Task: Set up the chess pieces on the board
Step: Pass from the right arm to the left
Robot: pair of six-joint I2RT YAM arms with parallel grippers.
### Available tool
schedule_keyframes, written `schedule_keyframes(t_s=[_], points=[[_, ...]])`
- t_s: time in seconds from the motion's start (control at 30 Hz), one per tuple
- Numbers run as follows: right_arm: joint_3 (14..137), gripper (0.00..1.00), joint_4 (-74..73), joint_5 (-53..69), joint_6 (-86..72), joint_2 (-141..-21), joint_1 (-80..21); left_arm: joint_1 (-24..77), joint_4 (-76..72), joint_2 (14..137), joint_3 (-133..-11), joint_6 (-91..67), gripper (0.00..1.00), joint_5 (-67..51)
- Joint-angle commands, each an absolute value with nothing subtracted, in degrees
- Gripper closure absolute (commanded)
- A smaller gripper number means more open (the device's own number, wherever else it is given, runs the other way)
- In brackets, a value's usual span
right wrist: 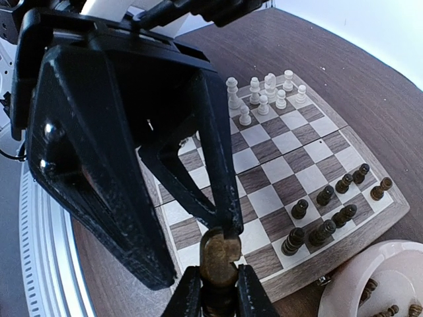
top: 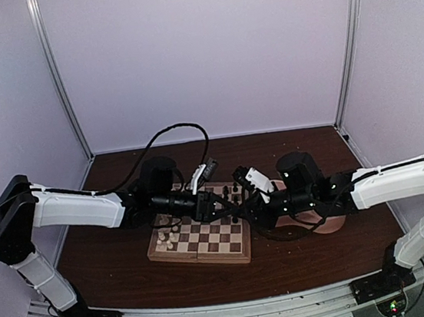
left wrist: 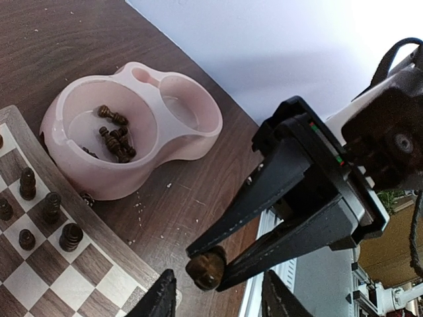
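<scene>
top external, reading from the left: the cream pieces (top: 171, 233) are grouped at the left end of the board (top: 201, 257), and above the right end of it my two grippers meet in the air.

over to the left wrist view. the left gripper (left wrist: 218, 290) has its jaws standing apart, one either side of a single dark piece (left wrist: 206, 269), and as far as i can see it isn't pinching it. the piece is well off the board, clamped at the very tips of the right gripper (right wrist: 218, 294), which is shut tight on its lower body.

further right, the dark pieces (right wrist: 324, 221) already placed sit in loose rows at the board's right end. beyond that, the spare dark pieces (left wrist: 115, 139) lie in the pink bowl (left wrist: 119, 178).

i judge this a mid-air handover, right to left. the next move needs the left jaws square on the upper half before the right lets go. it's a tiny rounded thing, so an off-centre pinch could flick it away. then it goes down upright on its square.
</scene>
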State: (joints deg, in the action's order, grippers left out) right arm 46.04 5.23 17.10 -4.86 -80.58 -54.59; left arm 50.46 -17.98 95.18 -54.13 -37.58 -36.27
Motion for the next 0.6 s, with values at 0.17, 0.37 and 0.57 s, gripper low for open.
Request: schedule_keyframes(t_s=[0.17, 0.37, 0.57], points=[[48.49, 0.89, 3.95, 14.22, -3.30, -81.78, -56.22, 50.60, -18.46, 95.88, -56.24, -37.88, 0.63, -36.29], [48.78, 0.87, 3.36, 12.07, -2.38, -81.74, -57.27, 50.62, -16.30, 96.65, -57.18, -37.87, 0.66, -35.81], [49.29, 0.87, 2.20, 7.91, -2.10, -81.91, -57.92, 50.62, -13.65, 97.29, -58.17, -37.30, 0.67, -35.04]])
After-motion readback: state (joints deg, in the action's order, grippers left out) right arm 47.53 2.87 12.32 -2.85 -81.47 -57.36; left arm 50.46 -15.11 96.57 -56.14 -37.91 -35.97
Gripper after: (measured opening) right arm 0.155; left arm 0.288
